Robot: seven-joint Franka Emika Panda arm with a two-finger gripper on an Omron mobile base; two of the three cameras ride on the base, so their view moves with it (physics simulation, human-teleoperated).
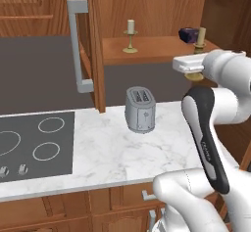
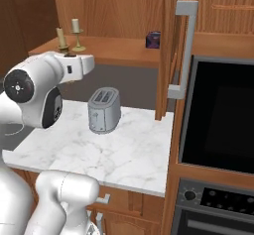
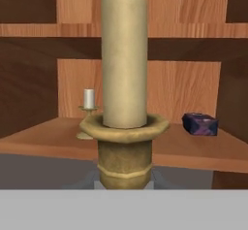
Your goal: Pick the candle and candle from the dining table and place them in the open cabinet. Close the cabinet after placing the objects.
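Observation:
My gripper (image 3: 124, 181) is shut on the brass holder of a yellowish candle (image 3: 124, 64), which stands upright in it. From the base, this candle (image 1: 200, 35) (image 2: 60, 36) rises above the white hand at the right front of the open cabinet's shelf (image 1: 157, 50) (image 2: 114, 50). The holder's foot shows below the hand. The other candle (image 1: 130, 34) (image 2: 76, 30) (image 3: 88, 103), short and cream on a slim brass stick, stands on the shelf further left and further back. The dining table is out of view.
The cabinet door (image 1: 93, 45) (image 2: 168, 45) stands open with a long grey bar handle (image 1: 77, 45) (image 2: 184, 50). A dark purple object (image 1: 187, 34) (image 2: 153, 39) (image 3: 200, 124) lies on the shelf. A grey toaster (image 1: 140, 109) (image 2: 104, 109) stands on the marble counter (image 1: 112, 152) beside a black hob (image 1: 34, 140).

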